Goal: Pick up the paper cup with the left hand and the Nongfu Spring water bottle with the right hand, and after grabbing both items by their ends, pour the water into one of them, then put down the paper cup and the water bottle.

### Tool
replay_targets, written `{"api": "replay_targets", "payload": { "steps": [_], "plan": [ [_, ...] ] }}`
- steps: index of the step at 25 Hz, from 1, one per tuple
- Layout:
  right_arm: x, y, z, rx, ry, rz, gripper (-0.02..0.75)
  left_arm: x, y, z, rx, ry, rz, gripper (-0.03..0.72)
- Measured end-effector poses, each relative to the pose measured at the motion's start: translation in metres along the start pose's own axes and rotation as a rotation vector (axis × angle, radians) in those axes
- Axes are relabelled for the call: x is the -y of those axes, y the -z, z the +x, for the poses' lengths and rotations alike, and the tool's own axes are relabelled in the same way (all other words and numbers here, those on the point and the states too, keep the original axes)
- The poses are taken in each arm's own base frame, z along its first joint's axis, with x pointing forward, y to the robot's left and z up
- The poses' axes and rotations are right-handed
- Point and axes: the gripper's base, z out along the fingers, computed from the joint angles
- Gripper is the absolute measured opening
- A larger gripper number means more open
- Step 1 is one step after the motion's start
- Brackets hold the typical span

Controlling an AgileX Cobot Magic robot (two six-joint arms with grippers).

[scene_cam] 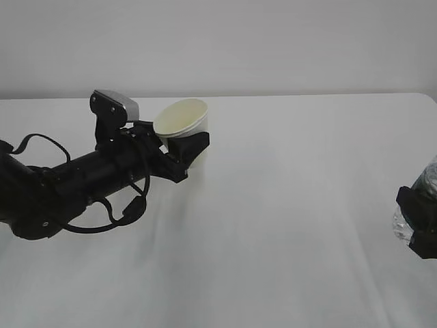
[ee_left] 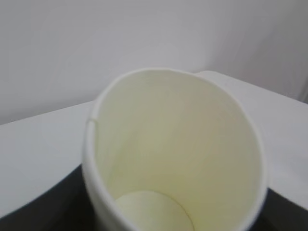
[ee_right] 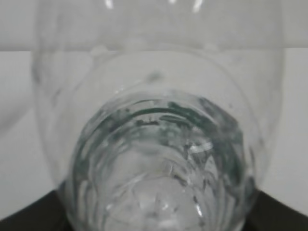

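Right tool (scene_cam: 422,229) grips clear bottle (ee_right: 159,159) (green label, lettering unreadable).

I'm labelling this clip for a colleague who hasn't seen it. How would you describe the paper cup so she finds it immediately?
On the white table, follow the bulky black cabled left arm's gripper at the left. Its jaws hold a small white tapered paper cup, tilted, with a cream inside that looks empty in the left wrist view. The only other item, a clear plastic bottle, sits at the far right edge.

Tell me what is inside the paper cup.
Nothing shows inside the paper cup: the left wrist view looks in on bare cream walls and a dry-looking round bottom. The nearest sliver of the bottom is hidden behind the cup's near rim.
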Motion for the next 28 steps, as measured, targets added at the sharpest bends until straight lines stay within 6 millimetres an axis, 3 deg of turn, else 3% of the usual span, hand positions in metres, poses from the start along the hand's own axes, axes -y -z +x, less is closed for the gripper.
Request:
{"api": "replay_targets", "payload": {
  "steps": [7,15,28],
  "plan": [
    [0.0,0.0,0.0,0.0,0.0,0.0,0.427,0.022,0.004,-0.014,-0.035,0.021,0.209,0.484],
    [-0.001,0.0,0.0,-0.001,0.005,-0.011,0.427,0.052,0.009,-0.003,-0.156,0.022,0.451,0.484],
    [-0.003,0.0,0.0,-0.003,0.017,-0.035,0.427,0.111,0.006,0.008,-0.219,-0.013,0.613,0.484]
  ]
}}
